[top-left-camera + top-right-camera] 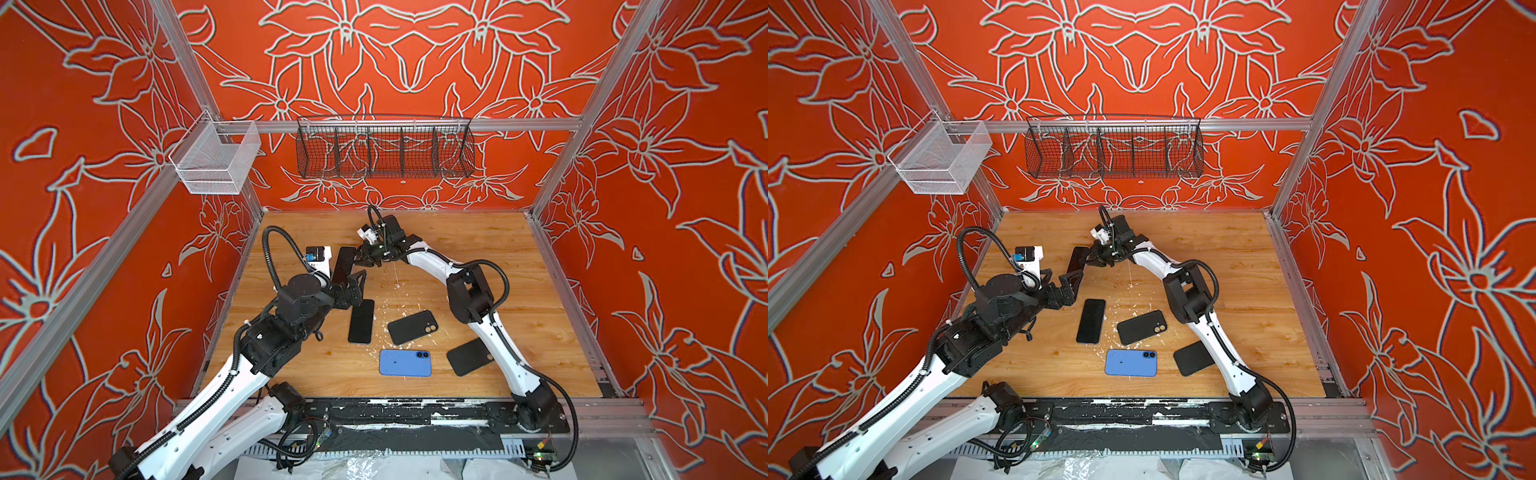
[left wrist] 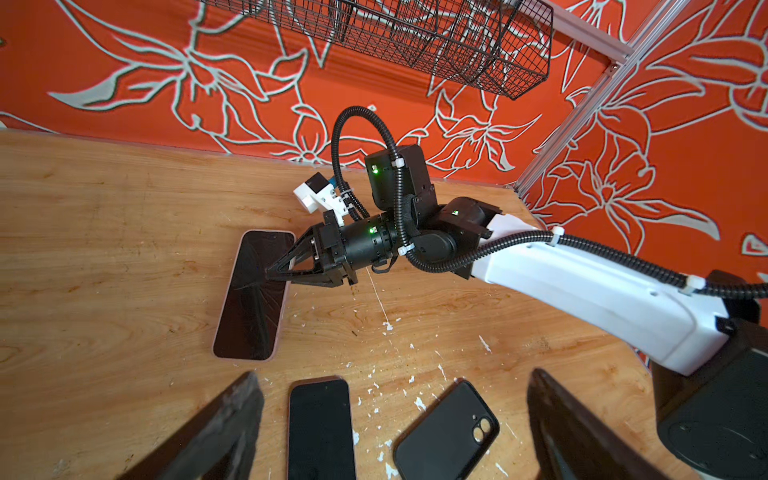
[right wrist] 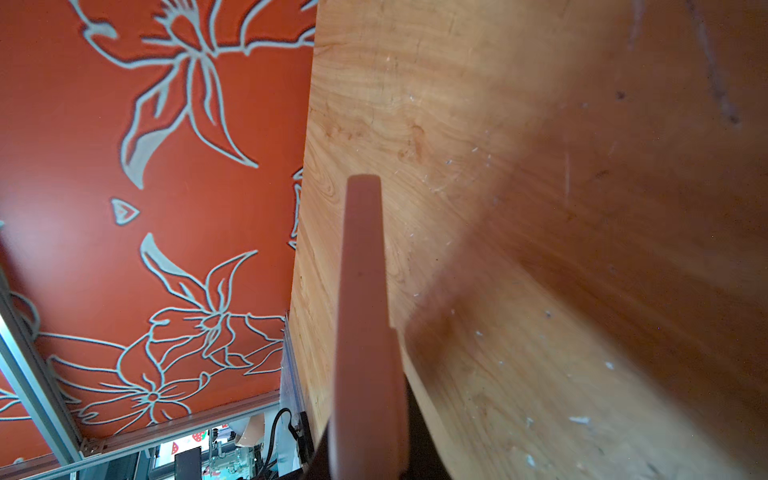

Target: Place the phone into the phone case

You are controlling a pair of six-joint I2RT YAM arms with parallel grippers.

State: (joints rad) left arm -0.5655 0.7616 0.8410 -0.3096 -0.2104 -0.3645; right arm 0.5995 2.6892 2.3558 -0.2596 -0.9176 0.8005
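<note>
**Operator:** Where is the phone?

**Me:** In my right gripper (image 2: 276, 270). Its jaws are clamped on one long edge of the pink-rimmed phone with the cracked dark screen (image 2: 251, 299). I hold it left of the middle of the pale wooden tabletop (image 1: 498, 257), toward the back wall. My right wrist view shows only its pink edge, end on, with a shadow on the wood beside it. Whether the phone touches the board I cannot tell.

**Operator:** And your other side?

**Me:** My left gripper (image 1: 355, 286) hangs released, jaws spread wide, grasping nothing, just beside the near end of that phone.

**Operator:** The case?

**Me:** The matte black phone case with the twin-lens opening (image 1: 412, 327) lies flat mid-table, well apart from the phone. Just left of it lies a slim black phone, screen up (image 1: 361, 322). Nearer my base lies a blue phone-shaped slab with two lenses (image 1: 405, 363). To its right, a second flat black rectangular piece (image 1: 469, 357) sits partly hidden under my right arm.
</note>
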